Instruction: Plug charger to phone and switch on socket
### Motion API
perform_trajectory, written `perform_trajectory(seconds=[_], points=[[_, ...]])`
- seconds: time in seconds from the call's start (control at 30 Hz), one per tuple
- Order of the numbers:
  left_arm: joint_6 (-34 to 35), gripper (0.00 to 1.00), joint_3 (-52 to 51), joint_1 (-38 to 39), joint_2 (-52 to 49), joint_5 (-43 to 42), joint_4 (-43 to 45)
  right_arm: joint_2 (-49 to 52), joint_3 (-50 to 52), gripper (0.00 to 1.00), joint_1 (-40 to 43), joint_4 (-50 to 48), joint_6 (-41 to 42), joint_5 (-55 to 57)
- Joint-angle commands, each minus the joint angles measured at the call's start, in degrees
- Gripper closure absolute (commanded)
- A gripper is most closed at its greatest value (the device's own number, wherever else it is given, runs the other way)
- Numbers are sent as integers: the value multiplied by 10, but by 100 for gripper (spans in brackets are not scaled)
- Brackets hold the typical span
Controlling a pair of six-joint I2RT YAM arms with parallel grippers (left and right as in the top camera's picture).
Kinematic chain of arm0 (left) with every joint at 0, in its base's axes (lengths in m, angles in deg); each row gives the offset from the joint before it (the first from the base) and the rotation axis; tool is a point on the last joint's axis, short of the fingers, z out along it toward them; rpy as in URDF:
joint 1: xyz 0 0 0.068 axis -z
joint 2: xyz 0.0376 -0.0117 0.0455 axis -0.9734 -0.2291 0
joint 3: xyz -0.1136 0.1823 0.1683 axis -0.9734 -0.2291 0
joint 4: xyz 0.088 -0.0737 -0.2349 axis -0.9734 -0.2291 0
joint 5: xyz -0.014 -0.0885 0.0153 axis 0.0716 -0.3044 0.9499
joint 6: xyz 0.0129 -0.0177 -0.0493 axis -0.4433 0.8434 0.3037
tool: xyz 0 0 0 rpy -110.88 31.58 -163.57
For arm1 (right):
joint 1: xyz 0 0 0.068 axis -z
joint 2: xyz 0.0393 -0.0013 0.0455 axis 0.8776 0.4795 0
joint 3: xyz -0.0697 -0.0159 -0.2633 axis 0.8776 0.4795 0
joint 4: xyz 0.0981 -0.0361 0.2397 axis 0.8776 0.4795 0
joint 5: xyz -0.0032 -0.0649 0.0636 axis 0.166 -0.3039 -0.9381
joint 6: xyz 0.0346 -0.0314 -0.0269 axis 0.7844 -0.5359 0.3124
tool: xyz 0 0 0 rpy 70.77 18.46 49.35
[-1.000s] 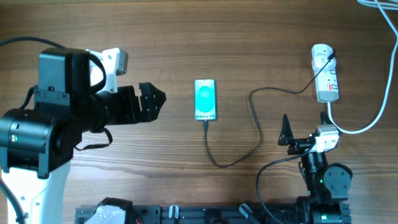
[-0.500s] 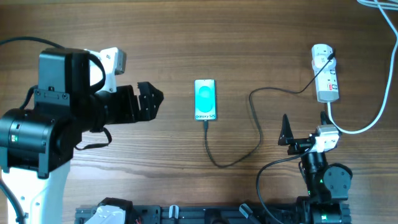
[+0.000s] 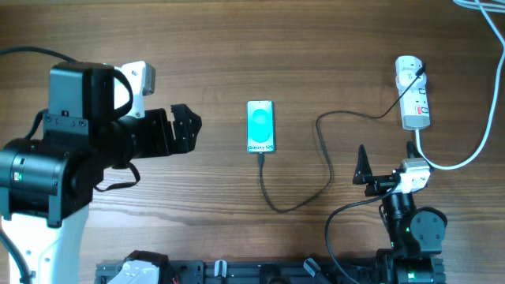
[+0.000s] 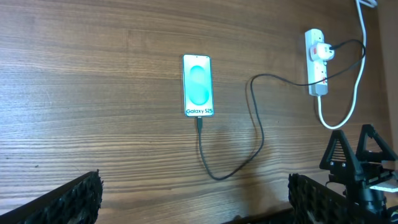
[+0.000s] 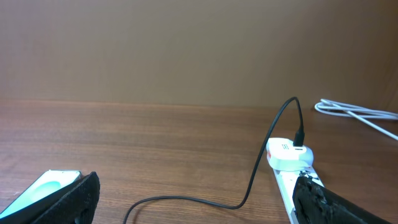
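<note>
The phone point(image 3: 260, 125) lies flat at the table's middle, cyan screen lit; it also shows in the left wrist view point(image 4: 198, 85) and at the right wrist view's lower left edge point(image 5: 37, 190). The thin black charger cable point(image 3: 319, 170) runs from the phone's lower end, where its tip sits against the port, in a curve up to an adapter on the white socket strip point(image 3: 413, 93) at the right. The cable point(image 4: 256, 124) and strip point(image 4: 315, 61) also show in the left wrist view. My left gripper point(image 3: 189, 128) is open, left of the phone. My right gripper point(image 3: 387, 168) is open, below the strip.
A thicker white lead point(image 3: 473, 154) loops from the strip's lower end to the table's right edge and the back corner. The strip point(image 5: 298, 180) and cable point(image 5: 261, 168) lie just ahead of my right gripper. Black robot bases stand along the front edge.
My left gripper has drawn back a little to the left, away from the phone. The right arm, phone and cable have not moved.
</note>
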State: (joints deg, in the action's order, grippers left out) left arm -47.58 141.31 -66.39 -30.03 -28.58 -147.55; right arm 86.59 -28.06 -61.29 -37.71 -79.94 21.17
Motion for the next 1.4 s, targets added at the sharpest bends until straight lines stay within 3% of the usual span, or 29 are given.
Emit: perform_trajectory(seconds=[0.0, 0.13, 0.4, 0.8, 1.17, 1.37], points=[[-12, 0, 0, -2, 25, 12, 0, -6, 1, 0, 2, -1, -11, 9], [-12, 0, -17, -2, 50, 14, 10, -6, 1, 0, 2, -1, -11, 9], [-12, 0, -162, -3, 147, 20, 104, -6, 1, 0, 2, -1, -11, 9], [-43, 0, -212, -57, 229, 20, 111, -6, 1, 1, 2, -1, -11, 9], [-46, 0, -457, -57, 370, 20, 340, -6, 1, 0, 2, -1, -11, 9], [-46, 0, -554, -58, 429, 20, 423, -6, 1, 0, 2, -1, -11, 9]])
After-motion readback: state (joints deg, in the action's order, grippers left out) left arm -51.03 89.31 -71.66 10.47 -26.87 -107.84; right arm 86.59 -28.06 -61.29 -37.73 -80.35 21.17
